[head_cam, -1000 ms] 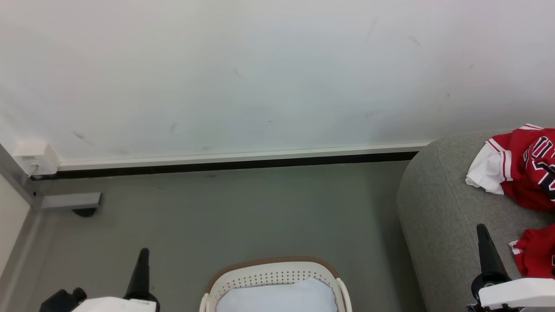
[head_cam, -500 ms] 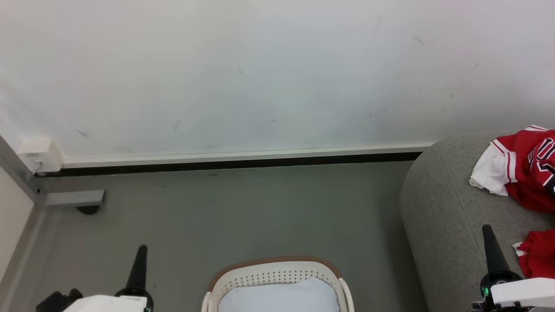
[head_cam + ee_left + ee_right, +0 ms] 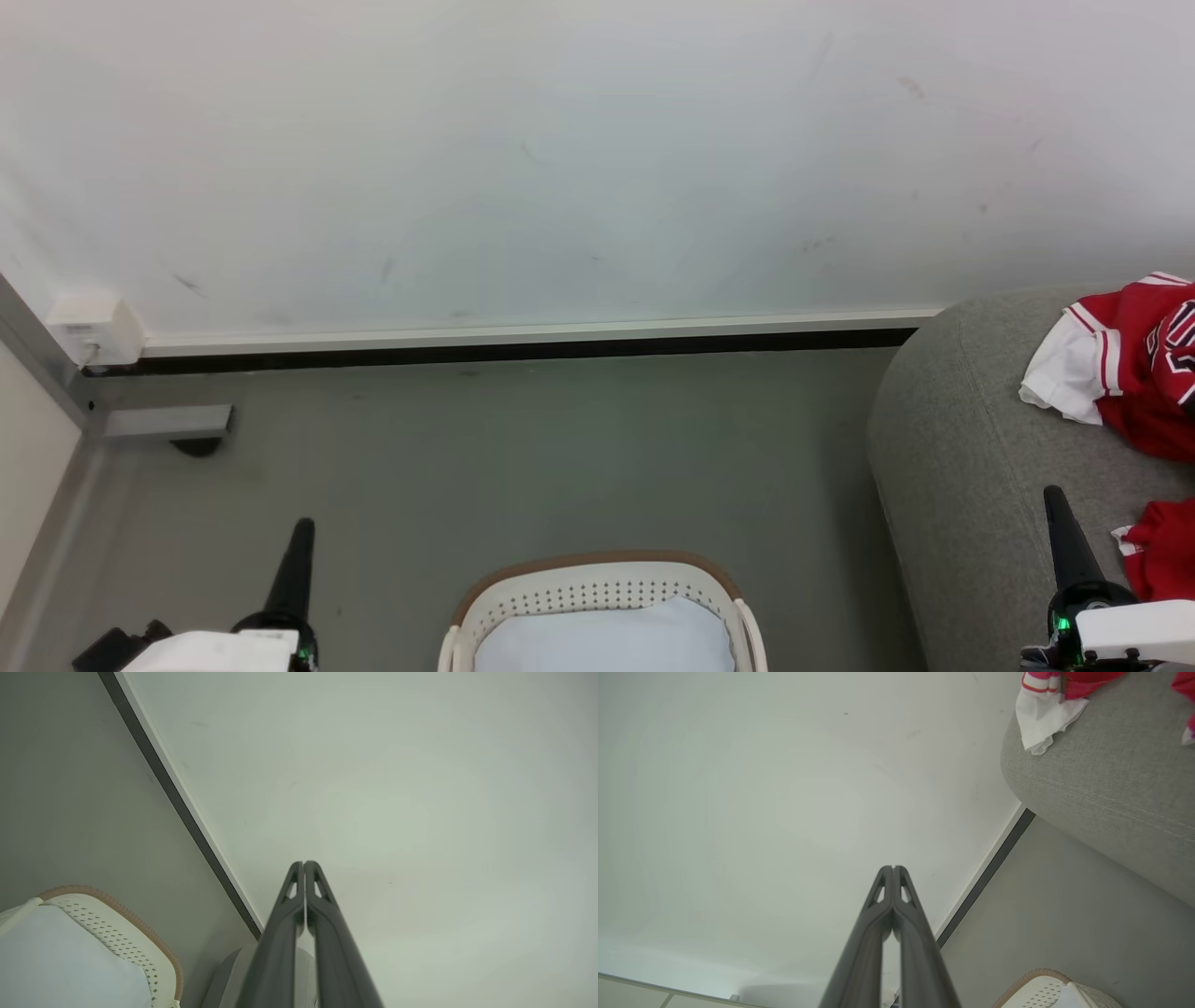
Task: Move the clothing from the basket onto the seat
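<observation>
Head view: one jersey (image 3: 1131, 378), one shorts (image 3: 1167, 551), one basket (image 3: 597, 590)

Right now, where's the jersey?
Head view, far right: the jersey lies on the sofa, beyond the shorts and the right hand.

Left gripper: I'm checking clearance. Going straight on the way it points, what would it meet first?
Probably the white wall: the left gripper points at it above the baseboard, with nothing seen between, though depth is unclear.
</observation>
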